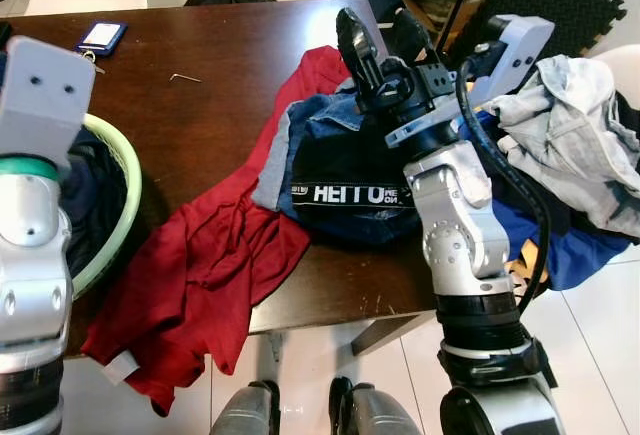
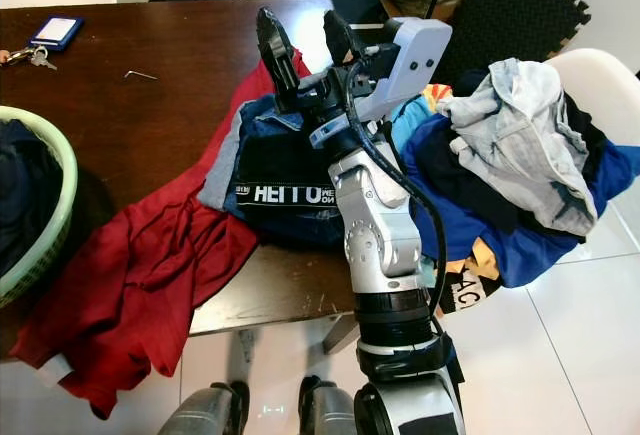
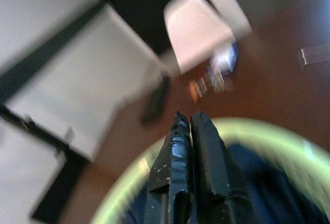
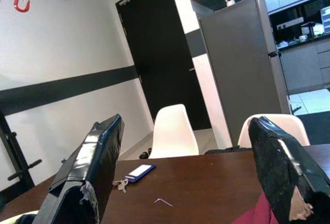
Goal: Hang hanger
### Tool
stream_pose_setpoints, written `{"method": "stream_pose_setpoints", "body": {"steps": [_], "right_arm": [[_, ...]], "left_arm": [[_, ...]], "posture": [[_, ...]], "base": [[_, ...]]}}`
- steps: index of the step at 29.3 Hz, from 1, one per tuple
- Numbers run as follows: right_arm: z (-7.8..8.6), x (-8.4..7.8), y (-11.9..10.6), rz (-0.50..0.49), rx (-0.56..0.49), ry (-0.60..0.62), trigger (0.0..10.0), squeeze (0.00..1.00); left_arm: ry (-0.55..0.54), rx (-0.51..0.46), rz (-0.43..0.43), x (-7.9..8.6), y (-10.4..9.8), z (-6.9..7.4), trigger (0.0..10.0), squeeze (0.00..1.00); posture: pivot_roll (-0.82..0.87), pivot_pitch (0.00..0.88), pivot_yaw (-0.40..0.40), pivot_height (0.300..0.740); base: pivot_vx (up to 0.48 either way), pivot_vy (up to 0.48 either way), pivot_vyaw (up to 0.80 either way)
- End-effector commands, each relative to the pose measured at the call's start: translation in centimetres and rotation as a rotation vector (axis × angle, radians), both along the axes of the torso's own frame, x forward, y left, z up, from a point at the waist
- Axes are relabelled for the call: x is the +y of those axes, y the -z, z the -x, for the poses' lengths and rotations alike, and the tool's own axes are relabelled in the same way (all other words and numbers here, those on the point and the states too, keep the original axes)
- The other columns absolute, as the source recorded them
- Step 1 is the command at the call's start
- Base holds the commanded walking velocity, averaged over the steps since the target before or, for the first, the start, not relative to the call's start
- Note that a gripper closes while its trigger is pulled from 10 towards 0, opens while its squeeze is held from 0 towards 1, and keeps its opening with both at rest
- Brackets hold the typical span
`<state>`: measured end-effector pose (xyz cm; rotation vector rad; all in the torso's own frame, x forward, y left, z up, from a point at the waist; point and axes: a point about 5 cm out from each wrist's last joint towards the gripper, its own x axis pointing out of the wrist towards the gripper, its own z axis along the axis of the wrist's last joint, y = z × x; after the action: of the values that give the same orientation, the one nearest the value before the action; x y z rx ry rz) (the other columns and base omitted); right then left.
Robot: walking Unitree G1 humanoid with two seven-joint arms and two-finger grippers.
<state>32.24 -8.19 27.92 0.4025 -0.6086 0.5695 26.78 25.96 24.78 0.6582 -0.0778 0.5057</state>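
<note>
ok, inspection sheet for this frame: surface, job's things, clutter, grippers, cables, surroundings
Surface: dark brown wooden table, front half covered by clothes.
Job's things: hanger, nothing seen.
Clutter: red garment hanging over the front edge; dark blue garment with a white-lettered band; pile of grey and blue clothes at the table's right end; green laundry basket holding dark clothes; blue card with keys; small metal hex key.
Grippers: right gripper open, raised over the blue garment, holding nothing; left gripper shut, above the basket.
Cables: black cable looped along the right arm.
Surroundings: white chairs, black door, grey fridge, white tiled floor.
</note>
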Motion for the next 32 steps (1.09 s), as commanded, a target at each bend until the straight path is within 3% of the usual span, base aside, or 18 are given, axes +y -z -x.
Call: {"method": "stream_pose_setpoints", "body": {"steps": [1, 2, 3, 7, 16, 19, 22, 23, 24, 25, 30, 32], "right_arm": [[0.1, 0.1, 0.1, 0.001, -0.003, 0.0, 10.0, 0.0], [0.1, 0.1, 0.2, 0.002, -0.001, 0.0, 10.0, 0.0], [0.1, 0.1, 0.2, 0.002, 0.0, 0.0, 10.0, 0.0], [0.1, 0.1, 0.3, 0.001, 0.003, -0.002, 10.0, 0.0], [0.1, 0.5, 0.3, -0.003, 0.005, -0.01, 10.0, 0.0], [0.1, 0.1, 0.5, -0.006, 0.009, 0.005, 10.0, 0.0], [0.1, 0.1, 0.5, -0.007, 0.009, 0.007, 10.0, 0.0], [0.1, 0.1, 0.5, -0.008, 0.01, 0.008, 10.0, 0.0], [0.1, 0.1, 0.5, -0.008, 0.01, 0.008, 10.0, 0.0], [0.1, 0.1, 0.5, -0.008, 0.01, 0.007, 10.0, 0.0], [0.0, 0.1, 0.5, -0.008, 0.01, 0.006, 10.0, 0.0], [0.0, 0.1, 0.4, -0.008, 0.009, 0.004, 10.0, 0.0]], "left_arm": [[-0.009, 0.031, 0.032, 0.3, 0.5, 0.3, 10.0, 0.34], [-0.043, 0.099, 0.056, 0.7, 1.8, 1.0, 10.0, 1.0], [-0.067, 0.157, 0.067, 1.2, 2.9, 1.7, 10.0, 1.0], [-0.119, 0.241, 0.072, 2.3, 4.8, 2.7, 10.0, 1.0], [-0.129, 0.308, 0.097, 3.5, 5.7, 2.2, 10.0, 1.0], [-0.067, 0.408, 0.026, 4.2, 5.9, 1.9, 10.0, 1.0], [-0.037, 0.444, 0.006, 4.2, 6.1, 1.9, 10.0, 1.0], [-0.009, 0.469, -0.042, 4.2, 6.0, 2.0, 10.0, 0.85], [-0.009, 0.469, -0.042, 4.2, 6.0, 2.0, 10.0, 0.85], [0.017, 0.493, -0.075, 4.0, 5.9, 2.1, 10.0, 0.0], [0.038, 0.505, -0.095, 3.7, 5.9, 2.2, 10.0, 0.0], [0.087, 0.503, -0.143, 2.8, 5.5, 2.2, 10.0, 0.0]], "posture": [[0.1, 0.11, 0.051, 0.74], [0.1, 0.112, 0.052, 0.74], [0.11, 0.117, 0.052, 0.74], [0.12, 0.121, 0.049, 0.74], [0.12, 0.121, 0.053, 0.74], [0.12, 0.121, 0.062, 0.74], [0.12, 0.121, 0.062, 0.74], [0.12, 0.125, 0.059, 0.74], [0.12, 0.125, 0.059, 0.74], [0.12, 0.124, 0.057, 0.74], [0.12, 0.126, 0.056, 0.74], [0.12, 0.128, 0.053, 0.74]], "base": [[0.0, 0.0, 0.0], [0.0, 0.0, 0.0], [0.0, 0.0, 0.0], [0.0, 0.0, 0.0], [0.0, 0.0, 0.0], [0.0, 0.0, 0.0], [0.0, 0.0, 0.0], [0.0, 0.0, 0.0], [0.0, 0.0, 0.0], [0.0, 0.0, 0.0], [0.0, 0.0, 0.0], [0.0, 0.0, 0.0]]}}
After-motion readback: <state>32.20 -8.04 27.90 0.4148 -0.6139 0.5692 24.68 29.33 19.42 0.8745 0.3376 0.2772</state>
